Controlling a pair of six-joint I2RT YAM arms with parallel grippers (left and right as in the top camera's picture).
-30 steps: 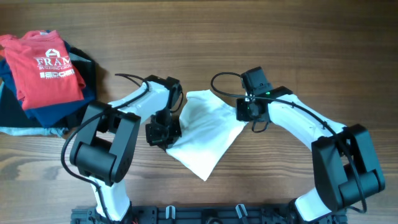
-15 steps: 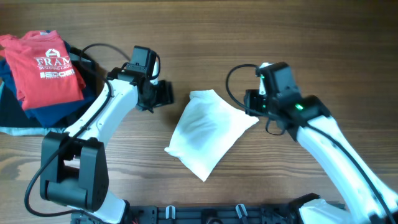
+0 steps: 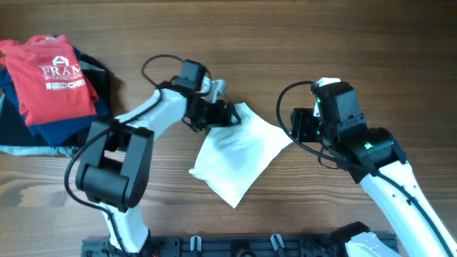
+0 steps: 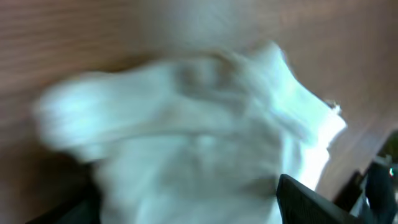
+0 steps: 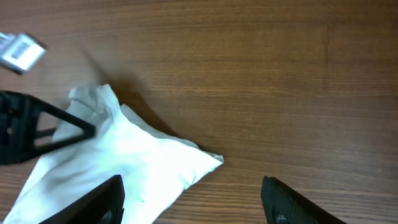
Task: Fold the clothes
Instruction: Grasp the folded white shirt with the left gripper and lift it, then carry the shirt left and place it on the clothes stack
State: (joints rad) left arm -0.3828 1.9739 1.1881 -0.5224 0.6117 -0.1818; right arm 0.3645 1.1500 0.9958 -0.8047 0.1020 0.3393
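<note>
A white garment (image 3: 239,153), folded into a rough diamond, lies on the wooden table at the middle. My left gripper (image 3: 223,113) hovers at its top left corner. In the blurred left wrist view the white cloth (image 4: 186,124) fills the lower middle, and my left gripper (image 4: 186,211) has its jaws spread wide over it, holding nothing. My right gripper (image 3: 300,125) stands just off the garment's right corner (image 5: 211,158). It is open in the right wrist view (image 5: 196,205), with bare wood between the fingers (image 5: 295,202) and cloth beside the left one.
A pile of clothes lies at the far left, a red printed shirt (image 3: 57,75) on top of navy garments (image 3: 64,128). Bare wooden tabletop (image 3: 321,43) surrounds the white garment. A black rail (image 3: 235,246) runs along the front edge.
My left gripper let go, swung up toward the pile, then came back to the garment's top left corner. My right gripper opened and drew away to the right. The garment now lies flatter.
</note>
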